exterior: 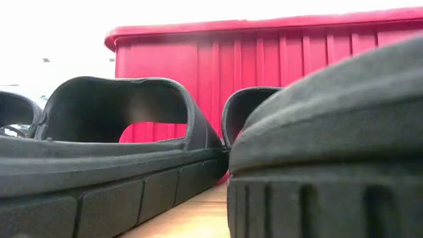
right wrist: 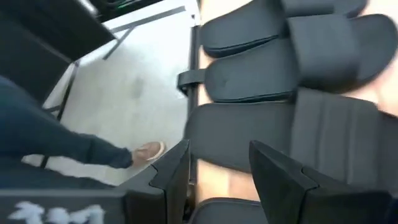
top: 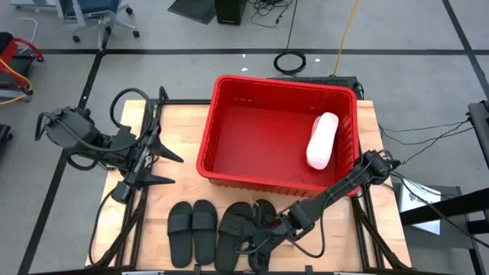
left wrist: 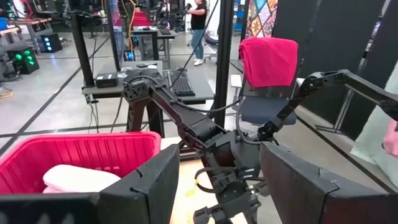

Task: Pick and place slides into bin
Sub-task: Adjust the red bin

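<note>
Right gripper [top: 263,243]: was down at the near edge of the table, over the right-hand pair of black slides [top: 244,229]; its jaws stood part open, and the wrist view showed a black sole lying just ahead of and between the two fingers [right wrist: 168,177]. Whether the fingers actually pressed on that slide, I could not tell.
Left gripper [top: 157,160]: hung over the left side of the table, well apart from all the slides, jaws wide and holding nothing.
Left-hand black pair [top: 192,228]: lay side by side on the wood, just beside the right gripper's pair, on the side toward the left arm.
Pink slide [top: 322,140]: lay inside the bin, against the wall beyond the right gripper; it also showed past the left gripper's fingers in that wrist view.
Bin [top: 229,164]: the red tub stood at the middle of the table, beyond the right gripper and across from the left one.
Table [top: 191,122]: pale wood top.
Low view: black slides filled the foreground, with the red bin wall [exterior: 277,66] right behind them.
</note>
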Motion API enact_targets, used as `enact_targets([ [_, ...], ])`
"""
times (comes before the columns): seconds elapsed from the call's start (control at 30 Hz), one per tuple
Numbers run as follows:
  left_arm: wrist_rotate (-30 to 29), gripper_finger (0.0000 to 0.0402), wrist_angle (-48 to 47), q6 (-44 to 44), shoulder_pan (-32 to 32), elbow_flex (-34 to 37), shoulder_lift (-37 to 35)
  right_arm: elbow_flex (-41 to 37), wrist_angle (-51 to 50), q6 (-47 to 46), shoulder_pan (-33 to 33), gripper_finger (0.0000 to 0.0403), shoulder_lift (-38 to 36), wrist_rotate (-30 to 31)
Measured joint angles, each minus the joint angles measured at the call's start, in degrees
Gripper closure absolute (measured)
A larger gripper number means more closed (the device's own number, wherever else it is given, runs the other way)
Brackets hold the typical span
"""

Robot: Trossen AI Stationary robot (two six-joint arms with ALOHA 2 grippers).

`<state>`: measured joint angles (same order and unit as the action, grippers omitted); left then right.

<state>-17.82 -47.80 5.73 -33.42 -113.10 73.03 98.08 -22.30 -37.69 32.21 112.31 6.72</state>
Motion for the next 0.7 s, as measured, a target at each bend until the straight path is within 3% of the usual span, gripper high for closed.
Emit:
enact_targets([
  [0.23,-0.02,0.0176,0.10,0.03,-0.14,0.00,0.00,-0.07,3.10,-0.49,-0.03,0.0245,-0.26,0.73],
  [0.33,-0.02,0.0176,0.08,0.03,-0.12,0.00,0.00,-0.07,10.24,-0.61,-0.97,0.0245,-0.24,0.87],
  [0.5,0.88,0.0176,0.08,-0.36,-0.12,0.00,-0.34,0.10,21.39,0.40,-5.72,0.0245,1.06,-14.48],
  [0.7,1.01,0.0176,-1.37,0.69,-0.12,0.00,-0.94,-0.12,20.21,-0.58,-9.77,0.0245,1.03,-16.53],
])
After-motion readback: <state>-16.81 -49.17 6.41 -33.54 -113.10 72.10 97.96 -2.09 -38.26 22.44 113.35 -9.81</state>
